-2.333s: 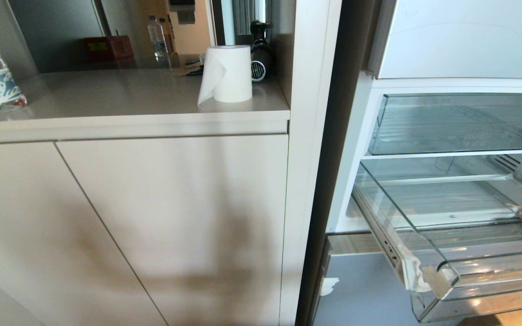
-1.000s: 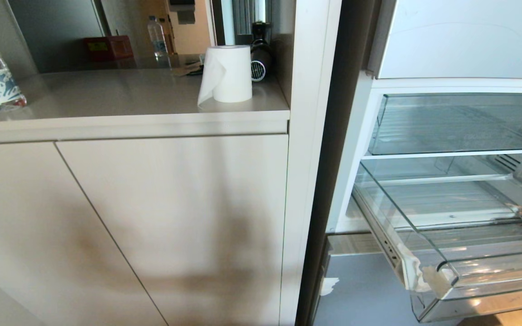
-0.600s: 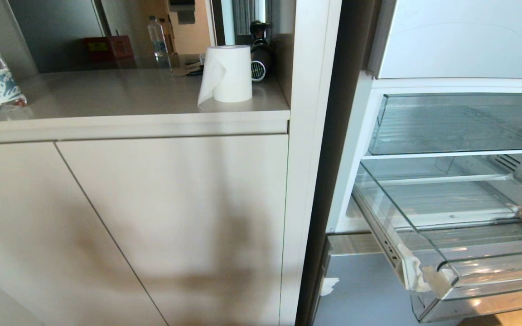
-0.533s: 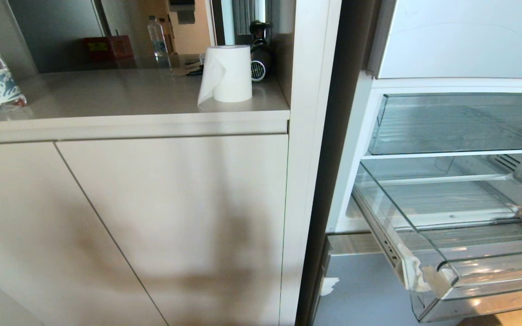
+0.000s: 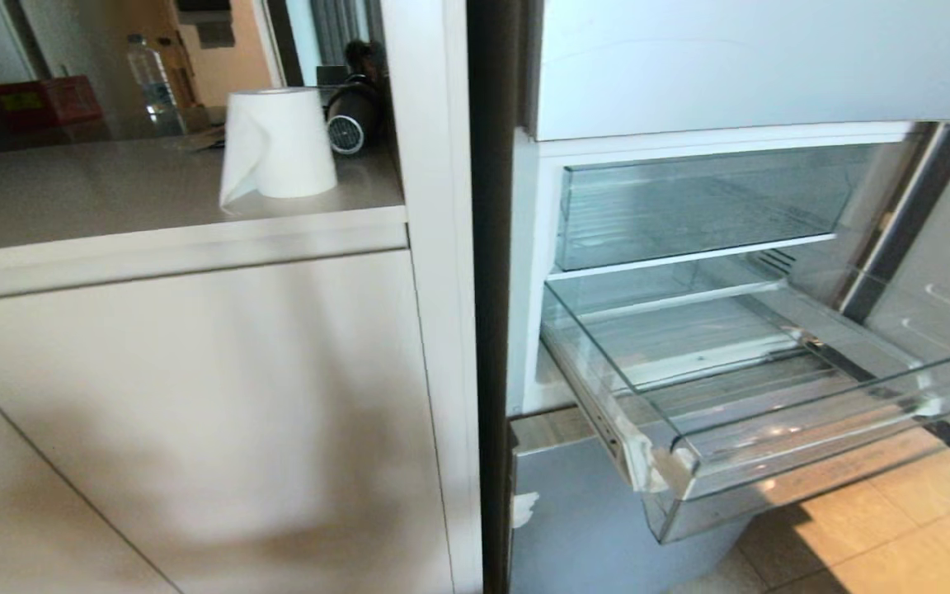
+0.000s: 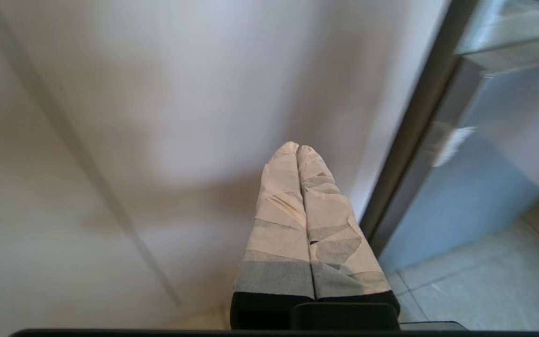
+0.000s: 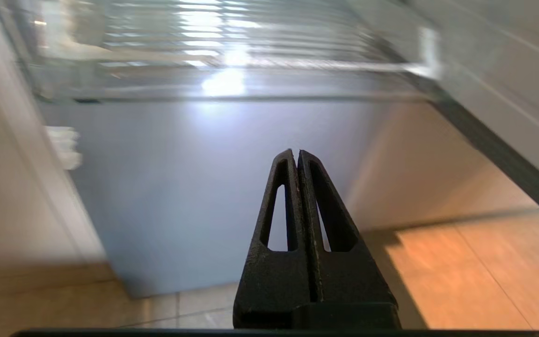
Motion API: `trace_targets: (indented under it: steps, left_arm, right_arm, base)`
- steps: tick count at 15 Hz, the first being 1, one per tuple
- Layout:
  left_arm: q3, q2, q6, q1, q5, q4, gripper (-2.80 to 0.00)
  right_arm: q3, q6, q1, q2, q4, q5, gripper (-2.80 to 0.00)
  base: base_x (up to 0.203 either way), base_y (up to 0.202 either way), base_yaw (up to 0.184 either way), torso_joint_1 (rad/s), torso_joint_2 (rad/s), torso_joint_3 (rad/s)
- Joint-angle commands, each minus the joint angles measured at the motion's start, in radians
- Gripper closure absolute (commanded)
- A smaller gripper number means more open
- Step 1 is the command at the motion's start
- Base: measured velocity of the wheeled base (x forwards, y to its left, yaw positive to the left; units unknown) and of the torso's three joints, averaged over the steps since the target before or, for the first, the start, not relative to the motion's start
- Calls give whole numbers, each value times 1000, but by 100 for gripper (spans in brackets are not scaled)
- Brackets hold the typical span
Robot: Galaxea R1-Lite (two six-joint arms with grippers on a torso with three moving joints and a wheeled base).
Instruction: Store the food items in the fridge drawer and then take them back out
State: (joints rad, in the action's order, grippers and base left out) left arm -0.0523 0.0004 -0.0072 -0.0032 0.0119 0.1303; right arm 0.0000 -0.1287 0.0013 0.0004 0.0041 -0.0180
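Fridge [image 5: 689, 66] stands open on the right of the head view, beige cabinet front [image 5: 195, 396] and counter [image 5: 112, 190] on the left, a white upright panel [image 5: 430, 247] between them. Fridge door [image 5: 945, 272] swings out at far right, inner liner ribbed. Inside the fridge two clear drawers: the upper taller-fronted drawer [image 5: 689, 206] sits pushed in, nothing visible in it. Below it the fridge drawer [image 5: 772, 429], wide and shallow with ribbed floor, is pulled well out over the tiled floor [image 5: 871, 528]; nothing lies in it, just reflections on the plastic. Its near left corner [image 5: 648, 462] looks chipped or taped white. Under it a grey-blue lower front panel [image 5: 574, 528] with a white scuff at its left edge. No food item shows in any view, so I cannot say where the tomato is. On the counter: a white paper roll [image 5: 277, 144] upright near the right end, a dark cylindrical appliance [image 5: 351, 120] just behind it, a water bottle [image 5: 149, 78] and a red box [image 5: 46, 99] further back. Neither arm is in the head view. Left gripper [image 6: 297, 150] hangs low in front of the cabinet, tape-wrapped fingers [image 6: 279, 210] pressed together, empty. Right gripper [image 7: 296, 154] points at the grey-blue panel below the pulled-out drawer, black fingers [image 7: 330, 224] closed tip to tip, holding nothing
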Motion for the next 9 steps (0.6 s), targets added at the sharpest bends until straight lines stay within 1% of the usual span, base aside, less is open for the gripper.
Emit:
trace_targets:
  steps: [1, 9]
  left_arm:
    - [0, 0, 0, 0, 0, 2, 0]
    - [0, 0, 0, 0, 0, 0, 0]
  right_arm:
    - [0, 0, 0, 0, 0, 0, 0]
    - [0, 6, 0, 0, 0, 1, 0]
  base:
    - [0, 8, -171, -1, 1, 2]
    - [0, 6, -174, 3, 4, 3]
